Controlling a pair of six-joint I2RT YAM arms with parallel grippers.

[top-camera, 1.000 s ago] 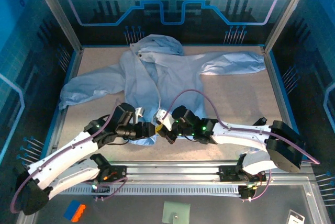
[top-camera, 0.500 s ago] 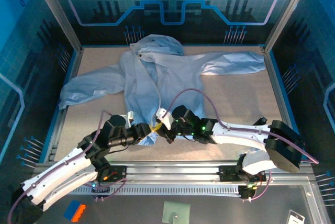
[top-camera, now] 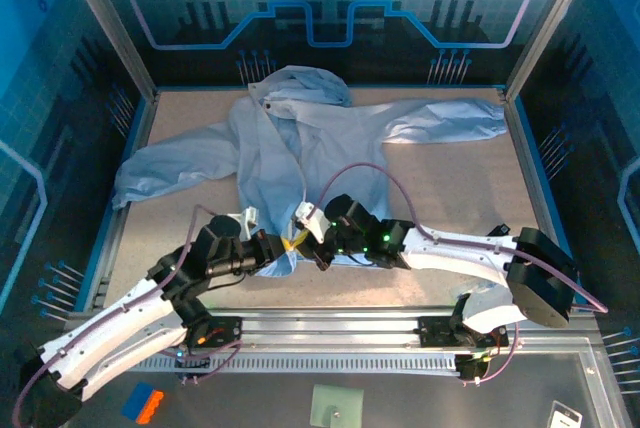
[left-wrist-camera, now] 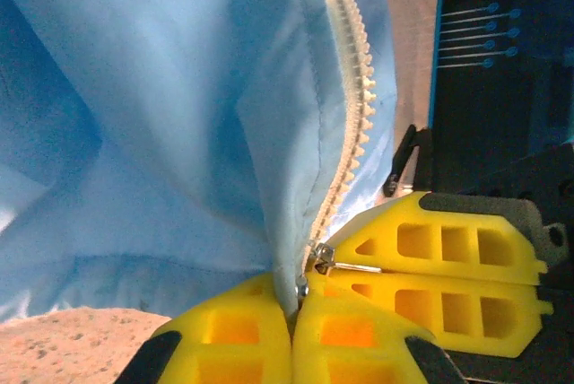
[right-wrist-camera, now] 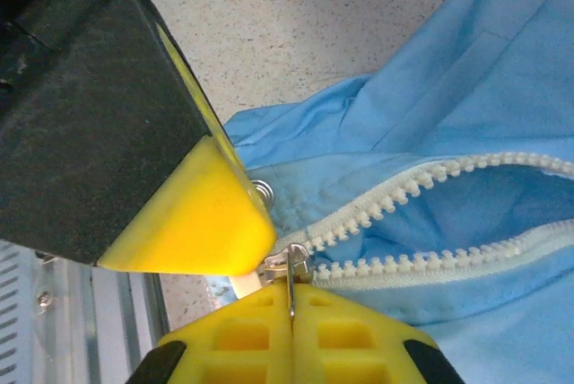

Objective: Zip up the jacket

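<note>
- Your left claw (left-wrist-camera: 291,303) was clamped on the hem of the pale blue crinkly fabric jacket (top-camera: 340,148).
- Your right claw (right-wrist-camera: 291,292) pinched the small metal zipper pull (right-wrist-camera: 289,263) at the zipper's bottom end.

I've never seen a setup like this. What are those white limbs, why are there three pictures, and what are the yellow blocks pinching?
The white limbs are two robot arms, bolted at the near edge of a table. Each ends in a two-finger gripper with yellow pads.

The wide picture comes from a fixed camera above and behind the arms. The two close-ups come from a small camera on each wrist, so each shows its own fingers at the bottom edge.

On the table lies a pale blue jacket, spread flat. The left gripper is shut on the jacket's fabric right at the bottom end of the zipper. The right gripper pinches the metal zipper pull. Beyond the pull, the two rows of teeth lie apart, so the zipper is not yet closed.
</note>
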